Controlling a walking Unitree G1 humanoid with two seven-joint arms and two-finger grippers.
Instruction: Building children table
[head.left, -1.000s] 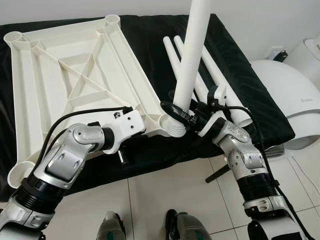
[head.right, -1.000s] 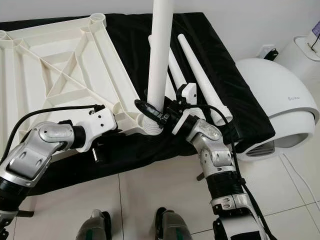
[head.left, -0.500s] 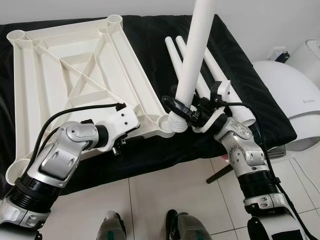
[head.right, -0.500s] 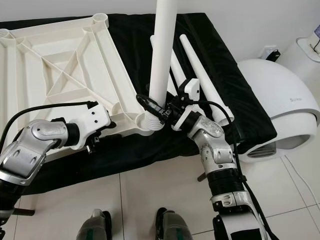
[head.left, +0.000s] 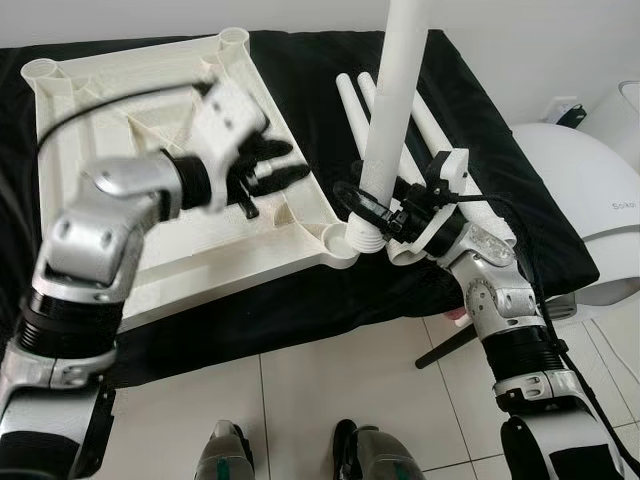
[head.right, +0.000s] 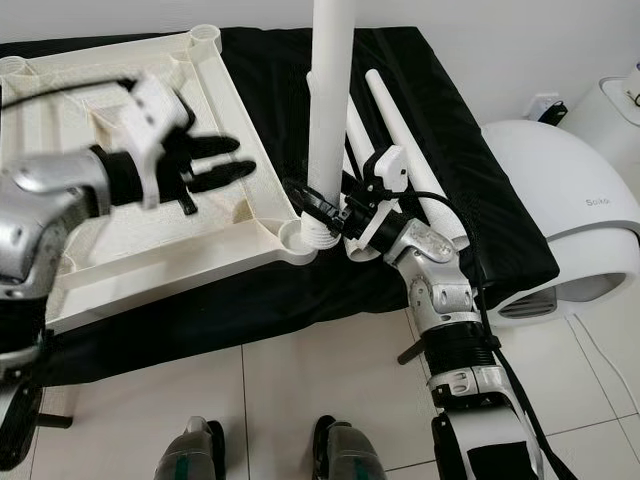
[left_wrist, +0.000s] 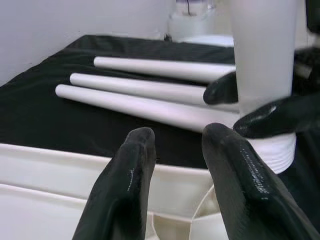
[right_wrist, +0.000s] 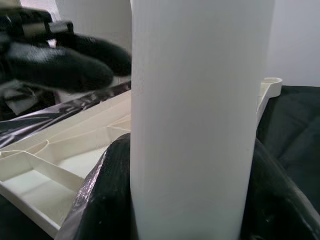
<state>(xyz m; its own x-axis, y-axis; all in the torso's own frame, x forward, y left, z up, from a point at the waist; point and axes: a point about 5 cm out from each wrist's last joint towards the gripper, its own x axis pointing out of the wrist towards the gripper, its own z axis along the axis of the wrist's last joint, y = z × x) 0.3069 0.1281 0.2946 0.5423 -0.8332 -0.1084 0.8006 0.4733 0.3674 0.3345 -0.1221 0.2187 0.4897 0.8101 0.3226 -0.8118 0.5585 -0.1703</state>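
The only writing in sight is a faint grey word on the rounded white appliance (head.right: 560, 200) at the robot's right, too small to read for certain. One white plastic tabletop (head.left: 130, 150) lies upside down on a black cloth (head.right: 420, 90), its underside showing raised ribs that cross in diagonals and a round socket at each corner. Four white legs can be counted: three loose legs (head.right: 395, 140) lie side by side on the cloth beyond the tabletop's right edge, long smooth tubes, and one upright leg (head.left: 395, 100) stands with its ribbed, threaded foot at the near right corner socket (head.left: 340, 238). The right gripper (head.left: 375, 205) is clamped round that upright leg just above the thread, its black fingers (right_wrist: 95, 200) wrapping the tube on both sides. The left gripper (head.left: 272, 165) hangs raised over the middle of the tabletop, blurred in the head views, pointing toward the upright leg; its two black fingers (left_wrist: 127, 185) stand apart with nothing between them. Pale floor tiles (head.right: 300, 400) and the robot's own feet (head.right: 185, 455) show below the cloth's edge
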